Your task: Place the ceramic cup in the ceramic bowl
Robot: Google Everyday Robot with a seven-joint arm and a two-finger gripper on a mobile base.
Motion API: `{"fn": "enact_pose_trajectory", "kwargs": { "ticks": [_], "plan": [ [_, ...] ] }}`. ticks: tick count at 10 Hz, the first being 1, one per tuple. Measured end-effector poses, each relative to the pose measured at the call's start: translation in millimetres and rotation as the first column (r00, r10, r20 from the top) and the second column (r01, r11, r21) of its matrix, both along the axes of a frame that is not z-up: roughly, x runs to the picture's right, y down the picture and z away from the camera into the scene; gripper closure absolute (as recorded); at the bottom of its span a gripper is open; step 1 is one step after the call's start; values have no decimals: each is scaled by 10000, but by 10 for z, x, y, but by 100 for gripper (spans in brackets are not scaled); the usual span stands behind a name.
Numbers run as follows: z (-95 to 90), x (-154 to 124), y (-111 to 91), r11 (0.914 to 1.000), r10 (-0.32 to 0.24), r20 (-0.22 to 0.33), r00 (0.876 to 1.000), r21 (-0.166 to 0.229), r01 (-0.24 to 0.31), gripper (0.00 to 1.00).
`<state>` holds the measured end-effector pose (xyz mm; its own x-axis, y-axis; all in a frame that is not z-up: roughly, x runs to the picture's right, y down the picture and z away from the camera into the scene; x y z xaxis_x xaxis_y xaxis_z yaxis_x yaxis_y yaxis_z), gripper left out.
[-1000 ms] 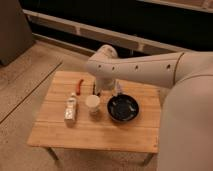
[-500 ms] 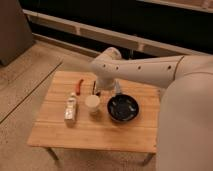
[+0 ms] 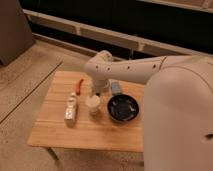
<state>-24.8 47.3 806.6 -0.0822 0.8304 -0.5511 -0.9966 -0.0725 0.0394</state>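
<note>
The cream-white ceramic cup stands upright on the wooden table, near its middle. The black glossy ceramic bowl sits just to the right of the cup, a small gap apart, and is empty. My gripper hangs from the white arm directly over the cup, a short way above its rim. The gripper's tip does not touch the cup.
A white bottle lies on its side left of the cup. A thin red object lies behind the bottle. A small blue-grey object sits behind the bowl. My white arm and body fill the right side.
My arm has come down a little over the cup. The cup, bowl and bottle have not moved.
</note>
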Motion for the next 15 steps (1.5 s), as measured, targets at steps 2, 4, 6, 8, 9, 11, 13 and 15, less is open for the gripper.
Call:
{"fn": "enact_pose_trajectory", "kwargs": {
  "ticks": [2, 4, 6, 8, 9, 11, 13, 15],
  "plan": [
    [91, 45, 62, 9995, 53, -221, 9997, -315, -60, 35],
    [154, 76, 124, 9982, 103, -381, 9992, -595, -126, 35],
    [241, 55, 248, 9945, 63, -480, 9988, -1043, -113, 35],
    [325, 9, 355, 9895, -146, -448, 9989, -1440, 80, 40],
    [394, -47, 435, 9850, -351, -315, 9989, -1702, 293, 52],
    [480, -92, 475, 9812, -590, -129, 9982, -1847, 556, 70],
    [509, -121, 377, 9832, -850, -3, 9964, -1621, 839, 92],
    [409, -136, 80, 9931, -842, 106, 9964, -808, 848, 100]
  ]
}}
